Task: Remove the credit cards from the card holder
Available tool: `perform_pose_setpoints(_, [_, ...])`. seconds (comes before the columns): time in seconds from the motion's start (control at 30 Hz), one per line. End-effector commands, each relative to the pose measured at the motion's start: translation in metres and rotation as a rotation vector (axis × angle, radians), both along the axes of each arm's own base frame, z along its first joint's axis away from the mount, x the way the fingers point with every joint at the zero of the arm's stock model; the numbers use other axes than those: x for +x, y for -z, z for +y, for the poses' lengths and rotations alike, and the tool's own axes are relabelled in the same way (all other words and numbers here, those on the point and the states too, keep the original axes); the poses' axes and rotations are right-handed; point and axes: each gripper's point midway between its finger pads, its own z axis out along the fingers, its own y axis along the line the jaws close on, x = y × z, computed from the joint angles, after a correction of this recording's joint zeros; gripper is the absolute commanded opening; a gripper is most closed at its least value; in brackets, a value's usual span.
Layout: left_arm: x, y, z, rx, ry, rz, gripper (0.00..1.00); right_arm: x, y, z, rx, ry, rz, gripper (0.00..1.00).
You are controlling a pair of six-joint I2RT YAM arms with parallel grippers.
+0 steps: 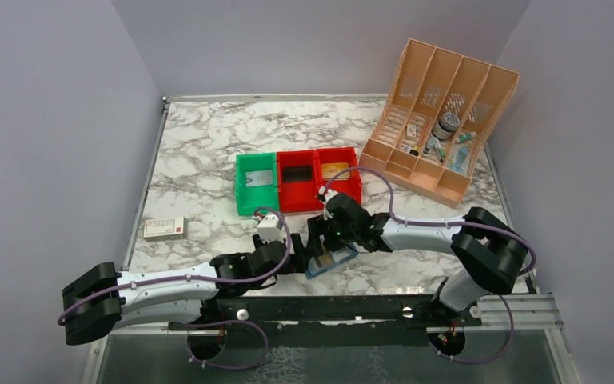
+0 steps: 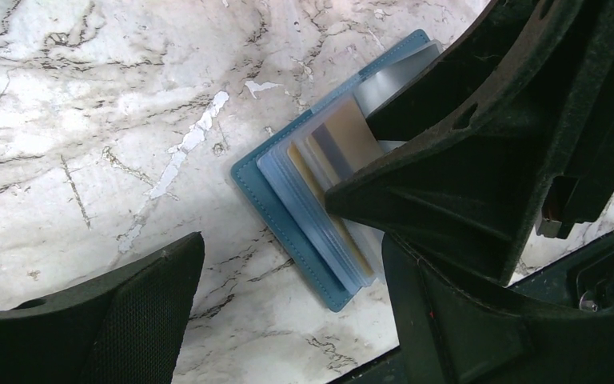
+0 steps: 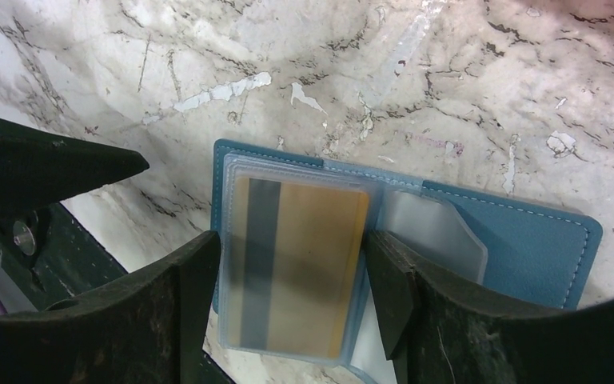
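We are positioning the right gripper (image 3: 292, 240), jaws apart, astride the tan-gold plastic card (image 3: 300, 264), apparently for extraction. The flat blue two-panel card holder (image 3: 528, 240) is lying open, lower centre of the overhead view. The left gripper (image 2: 292, 240), released, is hovering alongside, probably for bracing.

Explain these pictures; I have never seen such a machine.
Two robot arms are bolted to a marble table. The wide picture looks down from above; the other two come from a camera on each wrist. On the table lie a green bin, two red bins, a peach rack, a white-and-red box and an open blue card holder. The left gripper is open and empty. The right gripper straddles a gold card in its clear sleeve; whether it pinches it I cannot tell.
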Motion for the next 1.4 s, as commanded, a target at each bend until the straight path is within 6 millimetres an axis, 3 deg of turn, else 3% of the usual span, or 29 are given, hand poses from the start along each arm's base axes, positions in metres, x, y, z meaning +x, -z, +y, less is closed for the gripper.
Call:
perform_pose_setpoints(0.0, [0.001,-0.01,-0.012,-0.061,0.013,-0.004,0.85,-0.011,0.034,-0.022,-0.135,0.008,0.061,0.7])
perform_pose_setpoints(0.27, [0.002,-0.009,-0.01,-0.063,-0.002,-0.005,0.85,-0.006,0.042,-0.033,-0.218,0.048,0.045,0.71])
perform_pose_setpoints(0.43, [0.002,-0.009,-0.009,-0.062,-0.007,-0.004,0.85,-0.006,0.046,-0.032,-0.227,0.057,0.048,0.64])
perform_pose_setpoints(0.93, [0.003,-0.006,-0.006,-0.057,-0.018,-0.001,0.85,-0.007,0.064,-0.036,-0.347,0.085,0.017,0.68])
perform_pose_setpoints(1.13, [0.002,-0.006,-0.005,-0.056,-0.018,0.0,0.85,-0.013,0.063,-0.025,-0.277,0.046,0.037,0.6])
perform_pose_setpoints(1.37, [0.0,-0.005,-0.007,-0.063,-0.003,0.006,0.85,-0.02,0.055,-0.013,-0.146,0.013,0.092,0.57])
